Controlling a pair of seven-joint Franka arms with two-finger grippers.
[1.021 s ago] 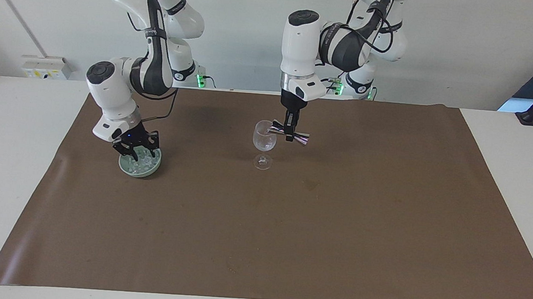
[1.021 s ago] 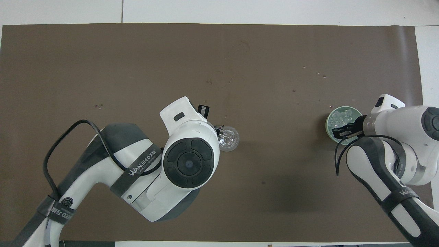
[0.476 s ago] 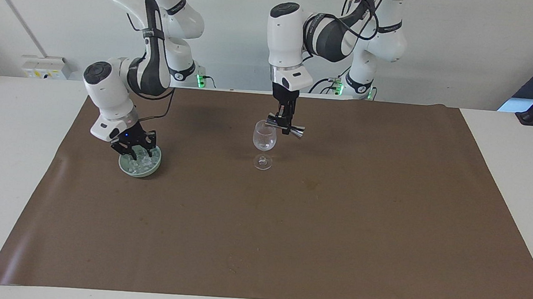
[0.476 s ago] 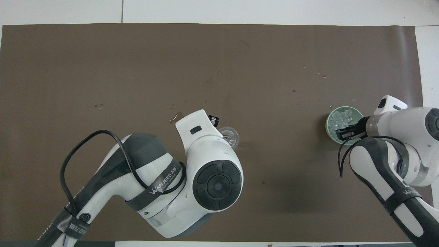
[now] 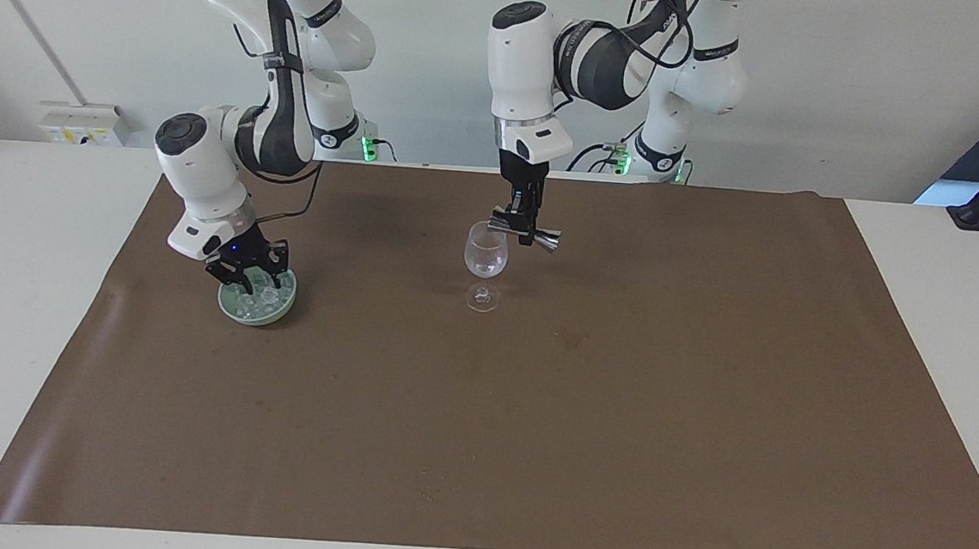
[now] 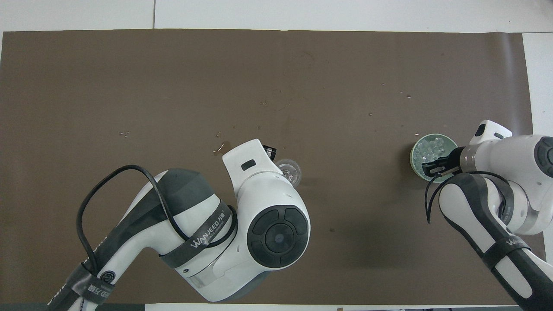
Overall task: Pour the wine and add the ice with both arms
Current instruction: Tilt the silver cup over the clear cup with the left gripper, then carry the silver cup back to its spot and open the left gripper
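Change: left pincer (image 5: 526, 229) shifted slightly since a second ago, with its metal jigger (image 5: 529, 236) still by the rim of the wine glass (image 5: 485, 257); right pincer (image 5: 250, 277) raised slightly over the dish, fingers narrowed.
Right pincer: over the green dish (image 5: 257, 303), fingers part-way closed among the ice (image 5: 264, 293); whether a chunk is gripped, cannot tell.
Ice: piled in the dish, toward the right arm's end of the desk (image 5: 23, 294), directly under the right pincer's tips.
Dish: on the brown mat (image 5: 531, 415), near the mat's edge at that end.
Right arm: elbow folded, wrist tilted down toward the dish from the robots' edge.
Wine glass: upright on the mat, mid-desk, well apart from the dish; no colour visible in the bowl.
Left pincer: clamped together on the jigger's waist, jigger lying sideways, one mouth just over the glass rim.
Left arm: forearm reaching out from its base, last link hanging at a slant over the glass.
Open room: broad bare mat away from the robots and toward the left arm's end; bare stretch between dish and glass.
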